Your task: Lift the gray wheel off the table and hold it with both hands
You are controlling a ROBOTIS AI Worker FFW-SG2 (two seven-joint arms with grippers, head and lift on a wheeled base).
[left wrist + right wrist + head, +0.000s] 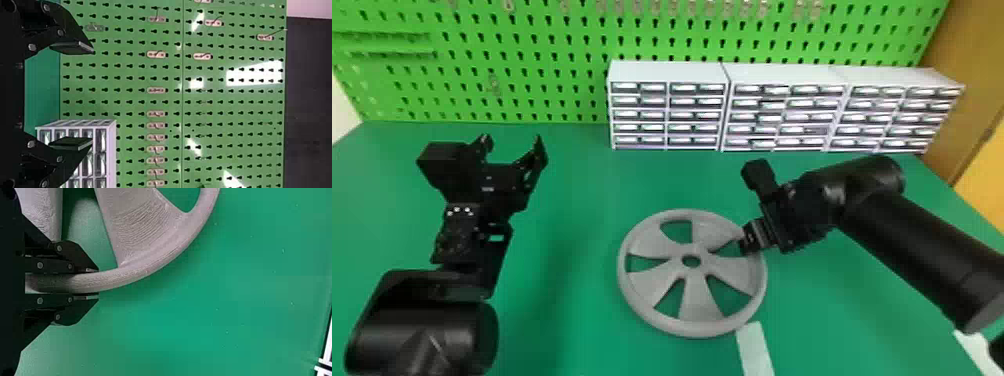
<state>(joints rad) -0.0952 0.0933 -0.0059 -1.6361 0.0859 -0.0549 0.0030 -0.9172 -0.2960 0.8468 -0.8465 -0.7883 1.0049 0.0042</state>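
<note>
One gray wheel (pixel 699 300) appears to lie on the green surface (pixel 572 225); whether any part of it is slightly raised cannot be told. At its two o'clock, the fingers of the right gripper (pixel 98 282) straddle the rim (pixel 156 262), closed upon it from either side. Farther out, toward ten o'clock, stands the left gripper (pixel 512 142), its fingers spread apart and empty, well apart from the wheel. A pale strip (pixel 755 350) lies at five o'clock, beside the rim; the drawer cabinets (pixel 664 107) stand beyond, from twelve to two o'clock.

Principal hazard: lifting at this stage would load a single point of the rim. The weight, acting well to one side of the grasp, would probably make the wheel droop toward eight o'clock, twist between the fingers and perhaps slip free. A second hold near nine o'clock would likely balance it. Secondary hazards: the left fingers, if brought in too high, could close over the rim without catching it; if too low, they could press on the surface; if too fast, they could push the wheel and wrench the existing grip. Unequal raising of the arms might likewise tilt the wheel.
</note>
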